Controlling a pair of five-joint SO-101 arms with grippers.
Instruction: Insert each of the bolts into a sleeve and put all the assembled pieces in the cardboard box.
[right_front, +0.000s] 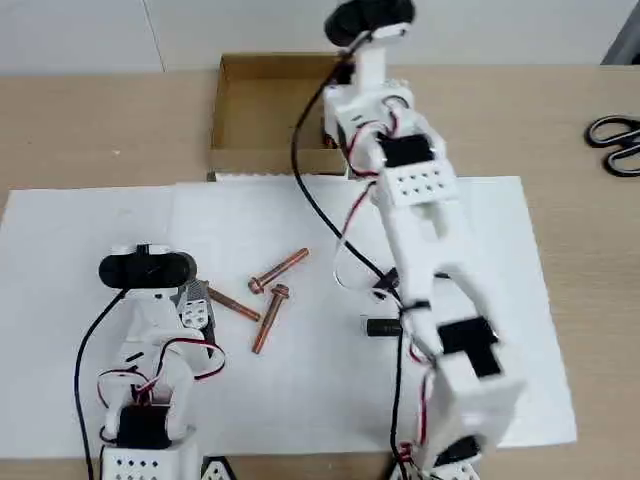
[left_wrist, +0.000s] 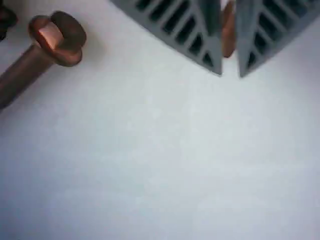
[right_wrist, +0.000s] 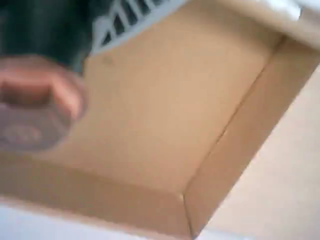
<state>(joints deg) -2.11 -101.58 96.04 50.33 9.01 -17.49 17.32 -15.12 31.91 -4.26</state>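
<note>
Left pincer (left_wrist: 230, 70) low over white paper (left_wrist: 175, 165), jaws narrow, clamped on copper bolt (left_wrist: 228, 30). Second bolt (left_wrist: 52, 37) lies near. Right pincer (right_wrist: 82, 47) above cardboard box (right_wrist: 240, 135), gripping bolt in dark sleeve (right_wrist: 37, 95). Spare sleeve (right_front: 380, 326) on paper.

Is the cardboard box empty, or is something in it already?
Looks empty: the cardboard box shows a bare floor in the right wrist view. From above, the right arm hides part.
</note>
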